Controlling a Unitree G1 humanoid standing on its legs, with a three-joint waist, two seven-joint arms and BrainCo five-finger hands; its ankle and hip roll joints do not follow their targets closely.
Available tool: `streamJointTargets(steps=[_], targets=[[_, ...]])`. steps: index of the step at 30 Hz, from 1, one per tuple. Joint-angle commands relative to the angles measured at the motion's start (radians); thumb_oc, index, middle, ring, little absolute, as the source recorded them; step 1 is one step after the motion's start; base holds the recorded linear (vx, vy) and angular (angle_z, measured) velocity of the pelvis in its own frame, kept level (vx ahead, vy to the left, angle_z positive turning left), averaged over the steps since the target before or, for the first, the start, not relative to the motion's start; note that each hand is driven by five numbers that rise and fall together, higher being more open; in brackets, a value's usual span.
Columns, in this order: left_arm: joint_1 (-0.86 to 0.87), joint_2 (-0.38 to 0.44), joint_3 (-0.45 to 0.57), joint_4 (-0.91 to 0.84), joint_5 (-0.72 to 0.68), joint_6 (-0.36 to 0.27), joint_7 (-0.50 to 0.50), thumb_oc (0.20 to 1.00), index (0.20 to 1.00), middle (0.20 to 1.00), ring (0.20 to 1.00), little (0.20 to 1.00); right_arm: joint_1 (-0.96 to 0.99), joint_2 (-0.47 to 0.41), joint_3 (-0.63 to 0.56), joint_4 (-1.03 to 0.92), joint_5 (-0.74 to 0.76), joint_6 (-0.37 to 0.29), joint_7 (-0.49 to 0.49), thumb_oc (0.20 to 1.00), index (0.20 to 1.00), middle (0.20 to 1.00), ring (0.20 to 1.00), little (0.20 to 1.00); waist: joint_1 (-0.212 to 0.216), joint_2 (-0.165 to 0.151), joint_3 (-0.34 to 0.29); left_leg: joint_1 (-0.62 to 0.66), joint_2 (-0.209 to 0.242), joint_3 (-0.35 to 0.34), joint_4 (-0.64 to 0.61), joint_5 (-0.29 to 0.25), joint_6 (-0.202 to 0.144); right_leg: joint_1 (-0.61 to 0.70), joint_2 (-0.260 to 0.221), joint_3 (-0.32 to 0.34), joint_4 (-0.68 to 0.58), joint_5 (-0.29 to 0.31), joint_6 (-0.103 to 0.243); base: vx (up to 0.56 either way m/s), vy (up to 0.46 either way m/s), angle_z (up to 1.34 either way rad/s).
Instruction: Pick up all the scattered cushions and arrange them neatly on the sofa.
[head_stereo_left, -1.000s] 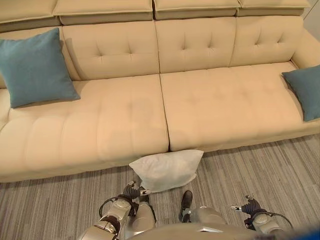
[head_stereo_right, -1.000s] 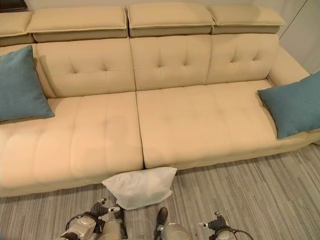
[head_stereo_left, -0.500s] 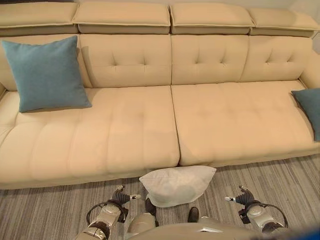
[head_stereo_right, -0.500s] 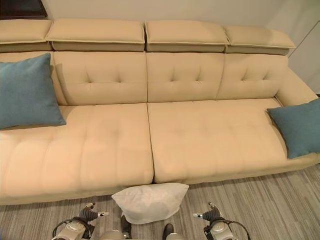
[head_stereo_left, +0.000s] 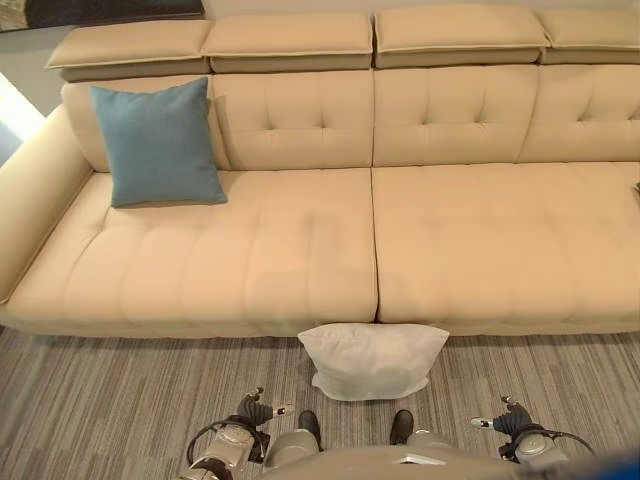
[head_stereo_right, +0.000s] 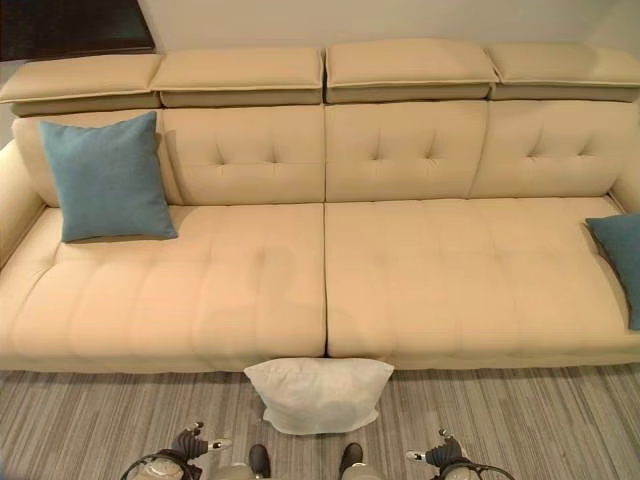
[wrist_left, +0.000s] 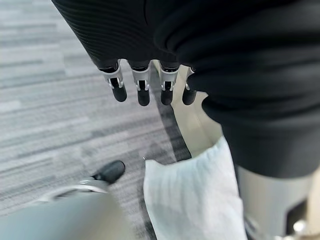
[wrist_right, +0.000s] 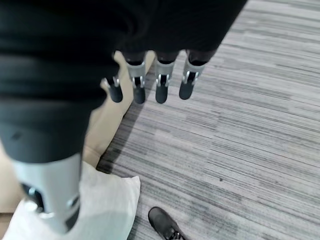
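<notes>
two blue cushions on sofa; white cushion left on floor by front edge; both hands relaxed, empty.

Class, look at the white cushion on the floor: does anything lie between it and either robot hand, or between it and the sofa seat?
Nothing visible does. The white cushion lies on bare floor against the sofa front, between the left hand and right hand, both open. The seat above it is free; a blue cushion leans far left.

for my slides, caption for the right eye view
White cushion on the floor against the sofa, two blue cushions on it.
</notes>
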Motion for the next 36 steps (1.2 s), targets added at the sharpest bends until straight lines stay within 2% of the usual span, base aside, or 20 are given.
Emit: streamJointTargets(steps=[1, 7, 10, 12, 13, 14, 15, 19, 20, 23, 30, 32, 36], targets=[[-0.034, 0.014, -0.009, 0.03, -0.01, -0.012, 0.01, 1.0, 1.0, 1.0, 1.0, 1.0, -0.052, -0.005, 0.015, 0.012, -0.015, -0.007, -0.016, 1.0, 1.0, 1.0, 1.0, 1.0, 0.012, -0.025, 0.001, -0.06, -0.029, -0.018, 0.073, -0.052, -0.01, -0.039, -0.017, 0.065, 0.057, -0.057, 0.076, 0.04, 0.086, -0.11], [-0.051, 0.037, 0.013, 0.004, -0.033, -0.02, 0.031, 1.0, 1.0, 1.0, 1.0, 1.0, -0.06, 0.001, 0.017, 0.008, -0.005, -0.008, -0.024, 1.0, 1.0, 1.0, 1.0, 1.0, 0.023, -0.043, 0.024, -0.075, -0.033, -0.012, 0.094, -0.065, 0.0, -0.054, -0.029, 0.073, 0.069, -0.051, 0.083, 0.0, 0.025, -0.03], [-0.089, 0.058, 0.03, -0.065, -0.097, -0.046, 0.056, 1.0, 1.0, 1.0, 1.0, 1.0, -0.099, -0.005, 0.001, -0.02, 0.038, -0.016, -0.044, 1.0, 1.0, 1.0, 1.0, 1.0, 0.024, -0.054, 0.075, -0.157, -0.028, -0.014, 0.145, -0.07, 0.003, -0.132, -0.044, 0.082, 0.109, -0.045, 0.083, -0.18, -0.014, -0.06], [-0.123, 0.068, 0.03, -0.115, -0.146, -0.064, 0.079, 1.0, 1.0, 1.0, 1.0, 1.0, -0.137, -0.019, -0.004, -0.049, 0.065, -0.02, -0.063, 1.0, 1.0, 1.0, 1.0, 1.0, 0.022, -0.052, 0.119, -0.248, -0.021, -0.017, 0.204, -0.077, 0.006, -0.231, -0.057, 0.096, 0.172, -0.047, 0.077, -0.34, 0.016, -0.07], [-0.158, 0.083, 0.027, -0.163, -0.184, -0.086, 0.11, 1.0, 1.0, 1.0, 1.0, 1.0, -0.172, -0.036, -0.006, -0.08, 0.088, -0.023, -0.082, 1.0, 1.0, 1.0, 1.0, 1.0, 0.02, -0.042, 0.151, -0.332, -0.019, -0.015, 0.253, -0.079, 0.012, -0.331, -0.074, 0.102, 0.244, -0.046, 0.067, -0.34, 0.038, -0.05], [-0.169, 0.089, 0.026, -0.182, -0.199, -0.093, 0.118, 1.0, 1.0, 1.0, 1.0, 1.0, -0.184, -0.045, -0.006, -0.1, 0.096, -0.024, -0.089, 1.0, 1.0, 1.0, 1.0, 1.0, 0.019, -0.038, 0.157, -0.372, -0.018, -0.013, 0.278, -0.081, 0.015, -0.378, -0.081, 0.105, 0.276, -0.048, 0.062, -0.25, 0.04, -0.14], [-0.19, 0.097, 0.017, -0.223, -0.218, -0.108, 0.143, 1.0, 1.0, 1.0, 1.0, 1.0, -0.209, -0.059, -0.011, -0.142, 0.119, -0.03, -0.108, 1.0, 1.0, 1.0, 1.0, 1.0, 0.021, -0.026, 0.173, -0.437, -0.007, -0.015, 0.329, -0.113, 0.014, -0.451, -0.092, 0.119, 0.341, -0.077, 0.065, -0.13, 0.01, -0.08], [-0.264, 0.105, 0.003, -0.281, -0.252, -0.136, 0.199, 1.0, 1.0, 1.0, 1.0, 1.0, -0.305, -0.083, -0.019, -0.231, 0.166, -0.059, -0.173, 1.0, 1.0, 1.0, 1.0, 1.0, 0.012, -0.009, 0.201, -0.636, 0.016, -0.003, 0.422, -0.108, 0.017, -0.661, -0.117, 0.131, 0.439, -0.083, 0.062, -0.16, -0.018, -0.1], [-0.265, 0.105, 0.003, -0.28, -0.252, -0.136, 0.199, 1.0, 1.0, 1.0, 1.0, 1.0, -0.306, -0.083, -0.019, -0.23, 0.167, -0.059, -0.173, 1.0, 1.0, 1.0, 1.0, 1.0, 0.012, -0.009, 0.197, -0.642, 0.017, -0.003, 0.425, -0.109, 0.018, -0.666, -0.117, 0.131, 0.442, -0.084, 0.061, -0.17, -0.044, -0.1], [-0.332, 0.102, -0.005, -0.312, -0.302, -0.159, 0.222, 1.0, 1.0, 1.0, 1.0, 1.0, -0.388, -0.097, -0.025, -0.289, 0.193, -0.085, -0.224, 1.0, 1.0, 1.0, 1.0, 1.0, 0.001, 0.005, 0.204, -0.791, 0.035, -0.008, 0.467, -0.097, 0.014, -0.814, -0.126, 0.14, 0.481, -0.076, 0.064, -0.12, -0.051, -0.06], [-0.44, 0.099, -0.008, -0.405, -0.372, -0.195, 0.267, 1.0, 1.0, 1.0, 1.0, 1.0, -0.517, -0.136, -0.023, -0.408, 0.229, -0.141, -0.277, 1.0, 1.0, 1.0, 1.0, 1.0, -0.013, 0.029, 0.228, -1.022, 0.053, -0.03, 0.54, -0.086, 0.013, -1.038, -0.134, 0.16, 0.554, -0.074, 0.062, -0.06, -0.049, -0.02], [-0.488, 0.103, -0.017, -0.432, -0.379, -0.195, 0.281, 1.0, 1.0, 1.0, 1.0, 1.0, -0.577, -0.155, -0.011, -0.464, 0.229, -0.159, -0.295, 1.0, 1.0, 1.0, 1.0, 1.0, -0.021, 0.035, 0.233, -1.135, 0.061, -0.042, 0.572, -0.085, 0.017, -1.159, -0.131, 0.18, 0.601, -0.075, 0.063, 0.01, -0.038, -0.01], [-0.543, 0.114, -0.03, -0.444, -0.387, -0.194, 0.294, 1.0, 1.0, 1.0, 1.0, 1.0, -0.629, -0.169, 0.004, -0.479, 0.242, -0.167, -0.295, 1.0, 1.0, 1.0, 1.0, 1.0, -0.027, 0.041, 0.244, -1.204, 0.061, -0.046, 0.594, -0.085, 0.023, -1.227, -0.13, 0.188, 0.626, -0.074, 0.065, -0.01, -0.009, -0.02]])
